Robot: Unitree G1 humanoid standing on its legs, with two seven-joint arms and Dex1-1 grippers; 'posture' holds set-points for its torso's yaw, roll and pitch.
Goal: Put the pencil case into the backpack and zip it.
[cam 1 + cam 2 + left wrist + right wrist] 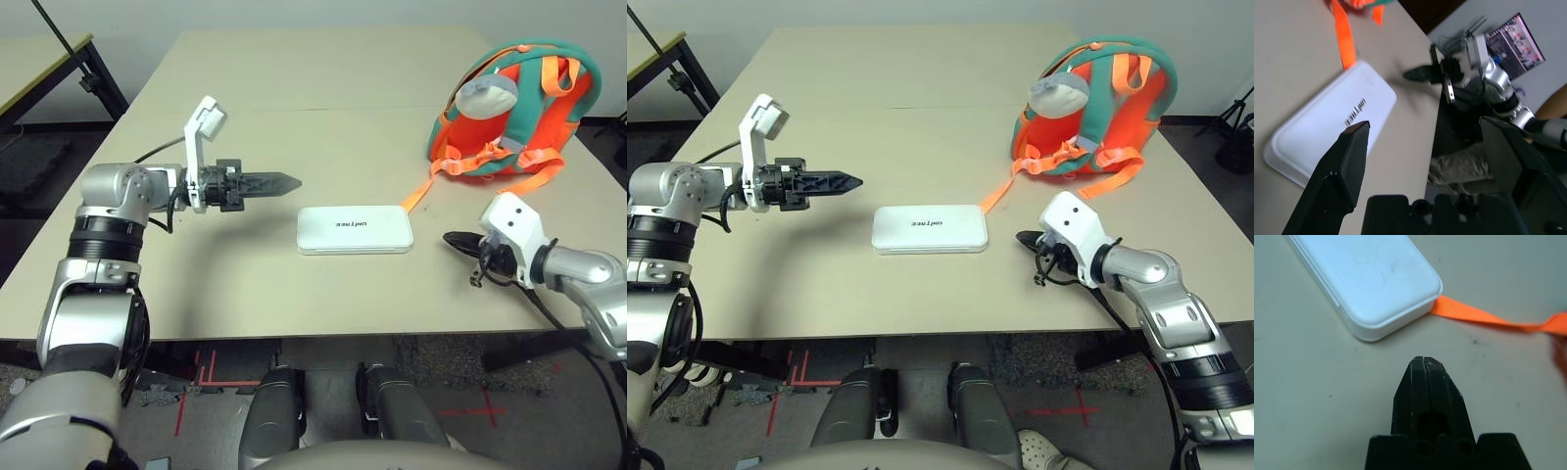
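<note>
The pencil case (355,229) lies flat on the table (294,117), lid side up with its small dark lettering showing, between our two arms and gripped by neither. It sits free on open surface, which we judge suits a pickup from either long edge, but one loose orange strap (419,193) trails from the backpack (514,108) and its end touches the corner of the case nearest the bag, so a careless lift might drag the strap along. The backpack stands well apart from the case, toward the far right of the table, turned so that its orange straps and the grey-and-white plush toy (487,96) face us; we cannot tell from here whether its zip is open. That matters, because the case has nowhere to go until an opening is found. Our left gripper (279,181) hangs above the table to the left of the case, pointing across at it, its fingers (1349,161) spread wide with nothing between them, which we read as a stance ready to take the case. Our right gripper (1425,374) sits low just beside the case's right end, its fingers pressed together on nothing, the tip near the strap. We judge the task as barely begun: the case is neither lifted nor anywhere near the bag.
</note>
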